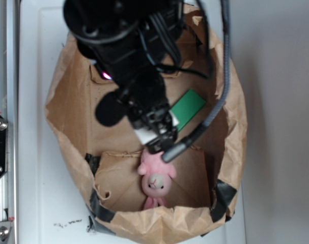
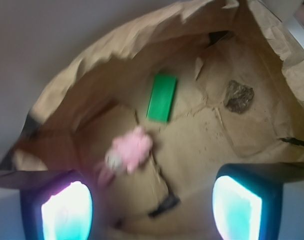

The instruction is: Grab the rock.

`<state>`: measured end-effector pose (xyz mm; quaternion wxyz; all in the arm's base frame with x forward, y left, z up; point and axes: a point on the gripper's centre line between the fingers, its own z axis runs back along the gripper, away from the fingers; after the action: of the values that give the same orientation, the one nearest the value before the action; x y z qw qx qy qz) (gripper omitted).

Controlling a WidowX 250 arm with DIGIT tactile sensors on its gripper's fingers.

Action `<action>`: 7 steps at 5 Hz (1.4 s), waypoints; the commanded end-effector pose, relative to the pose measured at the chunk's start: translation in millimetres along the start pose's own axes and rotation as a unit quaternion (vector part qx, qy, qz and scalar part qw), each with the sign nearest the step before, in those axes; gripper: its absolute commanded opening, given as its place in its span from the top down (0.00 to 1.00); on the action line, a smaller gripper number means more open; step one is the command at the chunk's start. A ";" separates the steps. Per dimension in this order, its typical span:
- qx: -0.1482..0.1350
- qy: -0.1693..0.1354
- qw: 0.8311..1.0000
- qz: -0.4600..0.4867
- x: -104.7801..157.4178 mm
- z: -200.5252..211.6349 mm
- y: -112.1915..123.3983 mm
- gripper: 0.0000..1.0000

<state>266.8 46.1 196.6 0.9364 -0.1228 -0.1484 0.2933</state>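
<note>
In the exterior view we see the arm hanging over the open paper bag (image 1: 67,107), its gripper (image 1: 162,138) above the bag floor between the green block (image 1: 189,108) on the far right and the pink plush toy (image 1: 155,178) at the near side; the rock does not show here, likely hidden under the arm. In the wrist view we find the rock (image 2: 239,96) lying free on the bag floor at the far right, well apart from the green block (image 2: 161,97) and the pink plush toy (image 2: 130,151). The fingers (image 2: 66,210) stand spread with nothing between them. We judge the grab not yet begun: reaching the rock, lowering and closing all remain.
</note>
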 end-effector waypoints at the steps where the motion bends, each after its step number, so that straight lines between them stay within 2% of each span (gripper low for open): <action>1: 0.064 -0.124 0.972 0.189 23.3 -35.5 13.8 0.00; 2: 0.113 -0.120 0.946 0.280 18.2 -48.0 29.1 0.00; 4: 0.157 -0.106 0.922 0.337 -5.2 -53.0 59.2 0.00; 5: 0.158 -0.103 0.924 0.334 -13.2 -49.2 66.0 0.00; 7: 0.158 -0.103 0.924 0.334 -13.2 -49.2 66.0 0.00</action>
<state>248.6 75.7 109.7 0.7790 0.0280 -0.1230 0.6142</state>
